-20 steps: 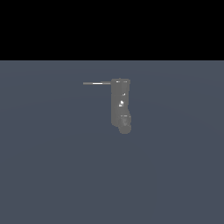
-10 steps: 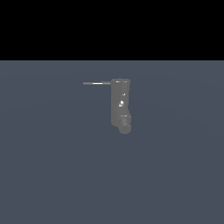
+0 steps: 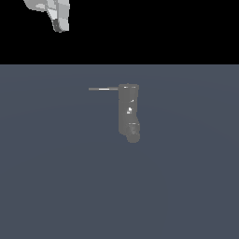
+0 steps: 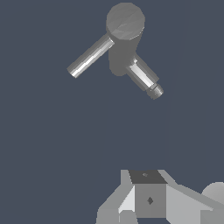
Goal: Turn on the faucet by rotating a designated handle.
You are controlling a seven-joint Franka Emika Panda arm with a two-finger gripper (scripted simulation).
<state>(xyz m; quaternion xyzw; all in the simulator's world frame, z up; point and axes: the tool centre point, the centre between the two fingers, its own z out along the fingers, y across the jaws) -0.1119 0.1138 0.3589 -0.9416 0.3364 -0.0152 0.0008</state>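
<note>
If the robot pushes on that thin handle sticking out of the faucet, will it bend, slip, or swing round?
The handle looks like a straight rigid rod, so it probably won't bend. Joined only at the top of the faucet, it should swing round. Its smooth, glinting surface may let a finger slide toward the free end.

Dull-grey faucet (image 3: pixel 129 112) upright; handle (image 3: pixel 103 88) (thin rod) juts sideways from top.

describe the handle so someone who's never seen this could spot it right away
Find the faucet, the dull-grey upright cylinder standing alone on the blue-grey floor. From its top, the handle sticks out sideways toward the exterior view's left. It is a thin straight rod with a light streak, unlike the shorter, thicker spout lower down.
</note>
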